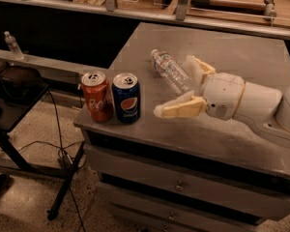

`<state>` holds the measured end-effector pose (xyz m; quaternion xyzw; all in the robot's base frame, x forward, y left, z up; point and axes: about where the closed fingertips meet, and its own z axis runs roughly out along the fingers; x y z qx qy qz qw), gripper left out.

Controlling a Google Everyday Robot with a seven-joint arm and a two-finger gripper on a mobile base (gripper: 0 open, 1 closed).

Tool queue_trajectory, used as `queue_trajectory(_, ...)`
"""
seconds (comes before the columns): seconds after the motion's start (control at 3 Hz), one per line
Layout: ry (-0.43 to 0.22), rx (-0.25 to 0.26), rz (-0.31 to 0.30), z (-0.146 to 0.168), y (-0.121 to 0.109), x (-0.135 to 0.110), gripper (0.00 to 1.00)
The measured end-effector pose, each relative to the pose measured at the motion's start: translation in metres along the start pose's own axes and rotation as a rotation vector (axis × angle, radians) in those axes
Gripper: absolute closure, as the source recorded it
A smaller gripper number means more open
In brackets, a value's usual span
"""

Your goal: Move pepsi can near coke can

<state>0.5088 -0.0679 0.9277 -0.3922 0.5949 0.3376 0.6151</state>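
Pepsi can [126, 98] stands upright near the front left corner of the grey cabinet top [241, 45], logo facing us. At its 9 o'clock, just beside it, we see the coke can [97, 96], also upright; whether the two touch we cannot tell. At the pepsi can's 3 o'clock, apart from it, hangs the gripper [175, 87], low over the top, pointing toward 9 o'clock. Its fingers [181, 108] are spread wide and grip nothing. One finger reaches toward the pepsi can without touching it; the other sits farther back, toward 12 o'clock. A clear bottle [168, 69] lies on its side at the pepsi can's 1 o'clock, its lower end showing in the gap between the fingers. The white arm [261, 105] comes in from 3 o'clock. Below the top we see drawers [183, 190]. At 9 o'clock of the cabinet stands a black stand [12, 88].
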Motion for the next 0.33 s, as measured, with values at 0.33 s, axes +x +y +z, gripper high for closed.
queue_trajectory(0.33, 0.000, -0.003, 0.000, 0.0006, 0.0007, -0.0002, 0.00)
